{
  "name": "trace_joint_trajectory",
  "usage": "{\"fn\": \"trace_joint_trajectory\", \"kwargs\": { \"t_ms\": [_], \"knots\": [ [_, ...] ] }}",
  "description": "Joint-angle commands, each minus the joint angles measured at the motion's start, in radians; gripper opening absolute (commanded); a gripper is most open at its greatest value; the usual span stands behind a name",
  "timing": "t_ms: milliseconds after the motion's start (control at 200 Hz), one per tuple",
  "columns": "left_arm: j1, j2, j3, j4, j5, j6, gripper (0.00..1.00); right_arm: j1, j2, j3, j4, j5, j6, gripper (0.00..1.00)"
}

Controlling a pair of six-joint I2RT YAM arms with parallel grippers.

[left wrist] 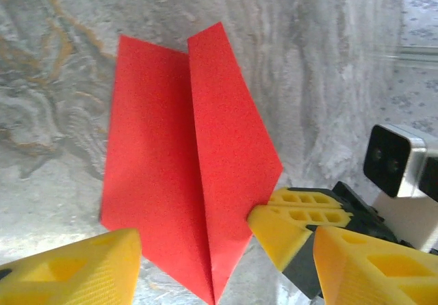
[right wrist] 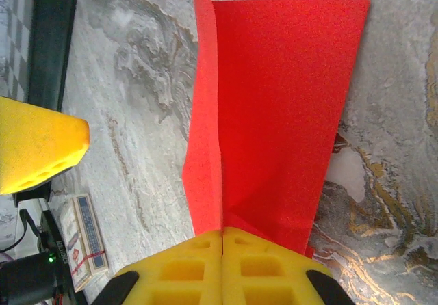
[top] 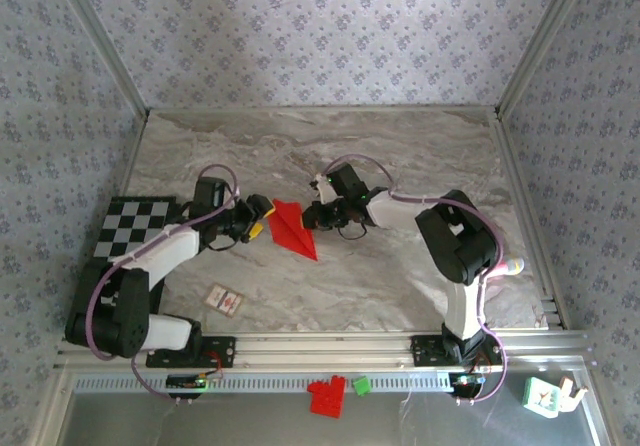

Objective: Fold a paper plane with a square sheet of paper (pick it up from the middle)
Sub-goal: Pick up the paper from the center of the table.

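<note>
- Top view: the paper plane (top: pixel 293 228) lies mid-table (top: pixel 420 156), already a pointed dart with its nose toward the near edge; I'd judge the folding nearly done, and this looks like a final crease or a pick-up pinch.
- The left gripper (top: pixel 257 216) sits just beside the plane's left flank and the right gripper (top: pixel 313 216) is at its right flank; both arms reach in low, elbows bent, forearms angled toward each other; a small card (top: pixel 224 300) lies well apart, nearer the bases.
- Left wrist: the left fingers (left wrist: pixel 75 271) are spread wide, one on either side of the pointed end, gripping nothing; across the paper, the right arm's yellow pads (left wrist: pixel 294 219) bite the wing's edge.
- Right wrist: the jaws are pressed together, pinching the plane's near edge where a fold line runs straight into the fingertips; the rest of the sheet rests on the marble.
- Next move, by my reckoning: the right lets go before the left closes on, or presses down, the opposite wing; the paper is thin, so a hard tug could slip it or tear it.
</note>
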Motion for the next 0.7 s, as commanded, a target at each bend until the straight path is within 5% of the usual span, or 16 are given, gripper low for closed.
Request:
{"fn": "trace_joint_trajectory", "kwargs": {
  "t_ms": [0,360,695],
  "knots": [
    [0.005,-0.042,-0.013,0.089,0.081,-0.019,0.68,-0.016,-0.092,-0.03,0.083,-0.024,0.054,0.05],
    [-0.05,-0.148,-0.07,0.448,0.162,-0.141,0.81,-0.027,-0.224,-0.116,0.393,-0.081,0.356,0.06],
    [-0.105,-0.127,-0.041,0.575,0.169,-0.15,0.73,-0.027,-0.254,-0.127,0.574,-0.131,0.535,0.06]
  ]
}}
